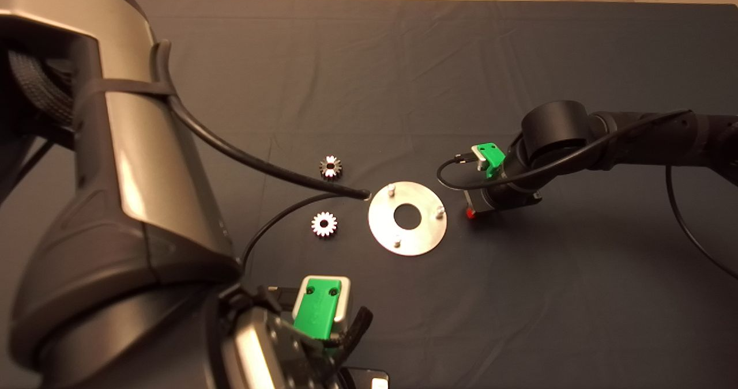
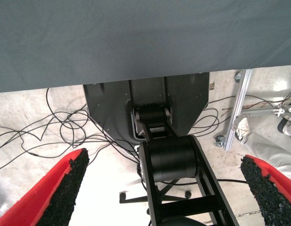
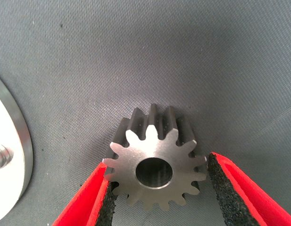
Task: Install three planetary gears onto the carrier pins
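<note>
Right pincer [image 3: 157,188] straddles gear [image 3: 155,165] (beside disc [image 3: 13,150]).

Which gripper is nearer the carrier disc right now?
Right. The right gripper sits just beside the disc, holding a gear. The left gripper waits at the mat's near edge.

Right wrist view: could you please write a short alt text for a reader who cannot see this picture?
A steel planetary gear with a centre hole sits between the right gripper's two red, black-padded fingers, above the dark mat. At the picture's edge shows part of the silver disc with one carrier pin.
</note>
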Robot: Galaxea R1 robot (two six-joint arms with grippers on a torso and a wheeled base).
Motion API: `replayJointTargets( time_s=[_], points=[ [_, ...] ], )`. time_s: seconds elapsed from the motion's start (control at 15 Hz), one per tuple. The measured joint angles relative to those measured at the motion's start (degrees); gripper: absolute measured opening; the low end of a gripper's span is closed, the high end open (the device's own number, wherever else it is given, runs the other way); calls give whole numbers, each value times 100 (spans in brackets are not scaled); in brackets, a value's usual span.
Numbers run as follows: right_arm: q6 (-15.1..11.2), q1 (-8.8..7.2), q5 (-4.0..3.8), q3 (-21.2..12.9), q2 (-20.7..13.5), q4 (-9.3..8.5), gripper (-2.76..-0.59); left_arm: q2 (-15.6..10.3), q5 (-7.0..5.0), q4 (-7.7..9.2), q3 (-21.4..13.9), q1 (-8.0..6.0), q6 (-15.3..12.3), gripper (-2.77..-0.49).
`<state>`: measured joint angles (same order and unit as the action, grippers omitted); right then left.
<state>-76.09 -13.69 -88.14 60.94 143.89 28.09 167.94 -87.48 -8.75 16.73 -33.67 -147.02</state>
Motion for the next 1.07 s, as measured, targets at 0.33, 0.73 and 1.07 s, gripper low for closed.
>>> replayJointTargets(
  time_s=[0.33,0.73,1.07],
  points=[
    [18,0,115,122,98,13,-197,0,0,2,0,0,1,-92],
    [21,-4,88,184,135,19,-197,0,-2,2,0,46,2,-92],
    [22,-9,85,190,138,18,-197,0,-2,5,0,79,0,-92]
  ],
)
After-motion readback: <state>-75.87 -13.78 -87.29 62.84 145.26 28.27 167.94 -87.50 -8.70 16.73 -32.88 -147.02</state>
